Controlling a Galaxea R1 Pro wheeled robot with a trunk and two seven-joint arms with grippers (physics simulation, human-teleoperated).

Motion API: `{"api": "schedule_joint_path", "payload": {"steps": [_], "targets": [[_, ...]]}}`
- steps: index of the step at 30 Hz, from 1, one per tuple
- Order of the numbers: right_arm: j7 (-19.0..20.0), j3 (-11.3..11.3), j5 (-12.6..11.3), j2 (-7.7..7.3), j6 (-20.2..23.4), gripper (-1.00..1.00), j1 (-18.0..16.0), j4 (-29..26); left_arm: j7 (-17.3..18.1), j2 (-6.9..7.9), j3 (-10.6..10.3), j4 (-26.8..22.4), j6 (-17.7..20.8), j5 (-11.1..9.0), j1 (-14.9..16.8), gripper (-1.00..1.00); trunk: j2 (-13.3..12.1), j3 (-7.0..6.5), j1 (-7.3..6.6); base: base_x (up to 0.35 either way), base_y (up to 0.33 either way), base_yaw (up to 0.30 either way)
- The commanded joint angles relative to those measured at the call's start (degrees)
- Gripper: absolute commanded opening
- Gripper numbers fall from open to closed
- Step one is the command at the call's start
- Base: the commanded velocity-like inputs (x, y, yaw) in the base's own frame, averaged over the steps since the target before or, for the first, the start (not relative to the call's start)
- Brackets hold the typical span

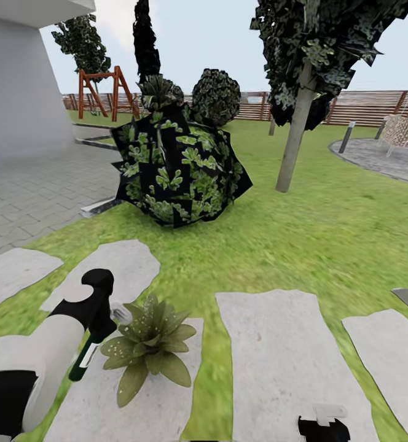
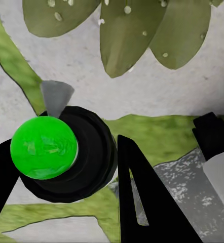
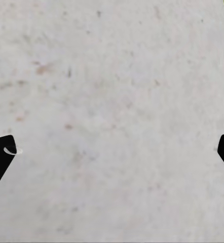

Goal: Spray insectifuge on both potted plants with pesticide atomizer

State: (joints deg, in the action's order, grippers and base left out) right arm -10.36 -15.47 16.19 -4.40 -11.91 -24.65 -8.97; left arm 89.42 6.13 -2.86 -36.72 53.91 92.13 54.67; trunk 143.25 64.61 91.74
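Head view: left gripper (image 1: 96,325) pinching the pesticide atomizer (image 1: 84,359) just beside a potted plant (image 1: 149,347) on a stepping stone (image 1: 278,356), open lawn (image 1: 302,239) beyond; left wrist view: bottle with, oddly, a green top (image 2: 43,147), leaves near; right wrist view: right gripper (image 3: 112,152) spread wide, apparently over bare stone.
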Motion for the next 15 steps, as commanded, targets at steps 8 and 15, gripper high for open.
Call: {"api": "schedule_joint_path", "payload": {"steps": [8,15], "targets": [[-0.1,-0.4,0.6,0.0,-0.2,1.0,0.0,0.0,0.6,0.75,0.0,0.3,0.3,-2.0,-4.7,-1.0,0.0,0.05,-0.01,-0.001,-0.036,0.0],[-0.1,-0.4,0.6,0.03,-0.2,1.0,0.0,0.0,0.6,3.51,-0.1,0.2,-0.2,-7.8,-8.0,-1.0,0.0,0.05,-0.01,0.0,0.0,0.0]]}}
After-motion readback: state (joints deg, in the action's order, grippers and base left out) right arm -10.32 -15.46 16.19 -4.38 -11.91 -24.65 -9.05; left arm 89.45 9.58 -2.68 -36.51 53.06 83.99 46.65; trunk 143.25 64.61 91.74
